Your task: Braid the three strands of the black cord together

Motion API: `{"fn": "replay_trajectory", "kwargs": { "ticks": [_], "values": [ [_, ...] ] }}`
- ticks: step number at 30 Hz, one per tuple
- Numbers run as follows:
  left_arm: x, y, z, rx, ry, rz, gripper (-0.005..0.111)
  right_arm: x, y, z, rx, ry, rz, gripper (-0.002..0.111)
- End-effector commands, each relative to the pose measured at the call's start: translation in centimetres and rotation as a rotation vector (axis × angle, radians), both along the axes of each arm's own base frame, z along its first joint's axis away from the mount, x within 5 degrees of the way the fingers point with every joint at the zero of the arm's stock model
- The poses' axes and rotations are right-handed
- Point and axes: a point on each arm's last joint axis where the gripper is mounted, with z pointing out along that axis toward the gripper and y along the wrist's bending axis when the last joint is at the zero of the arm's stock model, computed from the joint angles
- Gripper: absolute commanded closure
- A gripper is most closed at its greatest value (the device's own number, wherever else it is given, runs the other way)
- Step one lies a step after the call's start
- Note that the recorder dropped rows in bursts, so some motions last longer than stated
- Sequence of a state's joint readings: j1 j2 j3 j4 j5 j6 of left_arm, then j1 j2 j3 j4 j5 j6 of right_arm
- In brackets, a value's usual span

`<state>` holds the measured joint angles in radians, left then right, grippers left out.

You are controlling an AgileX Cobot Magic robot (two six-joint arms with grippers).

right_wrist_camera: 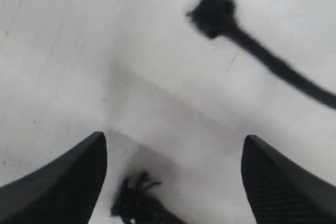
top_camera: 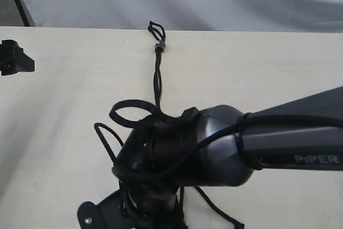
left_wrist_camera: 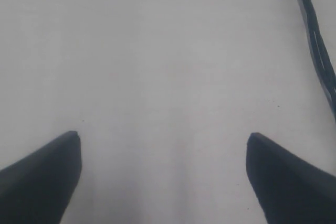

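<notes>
the black cord [top_camera: 157, 76] is seen stretched on a pale table [top_camera: 257, 68]. the right gripper [right_wrist_camera: 173, 136] is held spread and empty above it, one frayed strand tip [right_wrist_camera: 134, 203] lying between its jaws. the left gripper [left_wrist_camera: 164, 136] is spread wide, empty, the cord outside its jaws.

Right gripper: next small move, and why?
Probably carry the open right gripper on past the frayed tip lying between its jaws, toward the other strand's tip farther out. It holds nothing yet, and the other tip lies in the open, so that one looks the easier catch.
</notes>
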<state>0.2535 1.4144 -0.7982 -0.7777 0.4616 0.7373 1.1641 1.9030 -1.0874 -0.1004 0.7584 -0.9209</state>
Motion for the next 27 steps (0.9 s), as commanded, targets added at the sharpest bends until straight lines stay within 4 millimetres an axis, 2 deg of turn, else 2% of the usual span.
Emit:
{"fn": "replay_trajectory", "kwargs": {
  "ticks": [1,3,6,10,13,24,27],
  "values": [
    [-0.1,-0.1,0.2,-0.016,-0.007,0.005,0.027,0.8,2.5,4.6,0.233,-0.048,-0.123,0.041],
    [-0.1,-0.1,0.2,-0.016,-0.007,0.005,0.027,1.6,3.4,5.9,0.308,-0.072,-0.151,0.041],
    [-0.1,-0.1,0.2,-0.016,-0.007,0.005,0.027,2.2,4.7,6.1,0.353,-0.085,-0.152,0.041],
    [-0.1,-0.1,0.2,-0.016,-0.007,0.005,0.027,2.7,5.9,3.7,0.319,-0.039,-0.270,0.041],
    [-0.1,-0.1,0.2,-0.018,-0.007,0.006,0.027,3.0,6.3,1.8,0.297,0.013,-0.512,0.041],
    [-0.1,-0.1,0.2,-0.019,-0.007,0.007,0.027,3.3,6.0,2.0,0.183,0.006,-0.713,0.041],
    [0.0,-0.2,0.2,-0.032,-0.014,0.002,0.027,3.2,5.9,2.0,0.188,0.019,-0.841,0.041]
  ]
}}
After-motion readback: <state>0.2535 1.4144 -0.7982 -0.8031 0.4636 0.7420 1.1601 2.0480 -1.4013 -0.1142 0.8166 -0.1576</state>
